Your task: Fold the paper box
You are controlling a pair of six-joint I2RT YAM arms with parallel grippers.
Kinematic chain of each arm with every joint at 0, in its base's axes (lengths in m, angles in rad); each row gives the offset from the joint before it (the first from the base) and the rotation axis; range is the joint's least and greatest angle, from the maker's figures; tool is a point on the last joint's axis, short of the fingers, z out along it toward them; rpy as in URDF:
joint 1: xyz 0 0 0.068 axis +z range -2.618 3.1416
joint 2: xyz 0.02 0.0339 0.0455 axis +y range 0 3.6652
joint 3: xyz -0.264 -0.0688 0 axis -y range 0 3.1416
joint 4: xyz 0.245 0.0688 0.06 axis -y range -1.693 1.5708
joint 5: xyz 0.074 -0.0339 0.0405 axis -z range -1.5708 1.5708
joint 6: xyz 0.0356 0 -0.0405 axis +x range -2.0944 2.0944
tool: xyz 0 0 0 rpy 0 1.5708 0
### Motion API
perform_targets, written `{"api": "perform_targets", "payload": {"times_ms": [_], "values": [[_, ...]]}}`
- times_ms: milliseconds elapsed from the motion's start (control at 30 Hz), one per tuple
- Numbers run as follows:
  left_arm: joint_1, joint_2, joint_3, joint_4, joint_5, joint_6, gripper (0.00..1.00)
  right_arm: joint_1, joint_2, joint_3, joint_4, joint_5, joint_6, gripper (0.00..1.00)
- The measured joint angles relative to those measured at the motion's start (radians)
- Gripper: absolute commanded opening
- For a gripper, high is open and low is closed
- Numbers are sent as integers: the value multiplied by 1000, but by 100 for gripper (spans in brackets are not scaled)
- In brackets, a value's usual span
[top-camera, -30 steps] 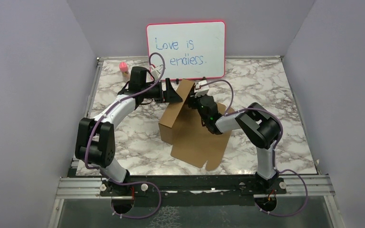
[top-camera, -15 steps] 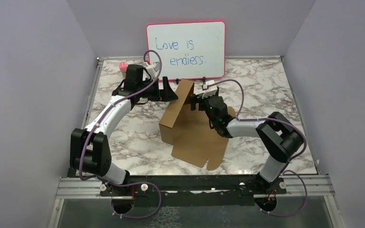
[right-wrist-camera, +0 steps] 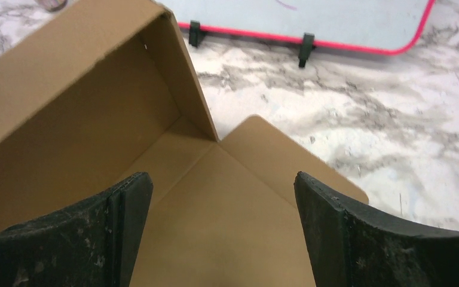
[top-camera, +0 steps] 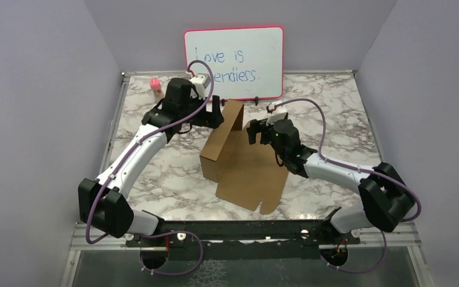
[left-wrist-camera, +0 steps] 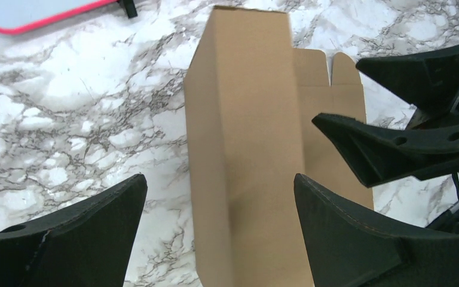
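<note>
The paper box [top-camera: 248, 173] is plain brown cardboard in the middle of the marble table. One long wall [top-camera: 222, 136] stands upright along its left side, and the rest lies flat with flaps toward the front. My left gripper [top-camera: 217, 113] hovers open at the wall's far end; in the left wrist view the box [left-wrist-camera: 245, 119] runs between its spread fingers [left-wrist-camera: 220, 179] without touching them. My right gripper [top-camera: 253, 131] hangs open over the flat panel just right of the wall. Its wrist view shows the box [right-wrist-camera: 227, 221] inside corner below the gripper [right-wrist-camera: 222, 176], which holds nothing.
A red-framed whiteboard [top-camera: 234, 61] stands at the back, just behind the box's far end. A small pink bottle [top-camera: 155, 85] sits at the back left. Grey walls close in both sides. The right arm's fingers [left-wrist-camera: 394, 143] show in the left wrist view.
My right gripper has opened wide and drawn back to the right off the raised wall, its elbow swinging outward. My left gripper opened a little more and shifted slightly. The wall stays upright.
</note>
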Motion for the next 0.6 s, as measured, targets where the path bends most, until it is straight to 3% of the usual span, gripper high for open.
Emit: {"api": "perform_targets", "payload": {"times_ms": [400,600], "values": [[-334,68,200,-124,-433,21,95,0,-292,-225,0,74,35,95],[-367,196,268,-188,-559,27,95,0,-356,-267,16,99,42,95]]}}
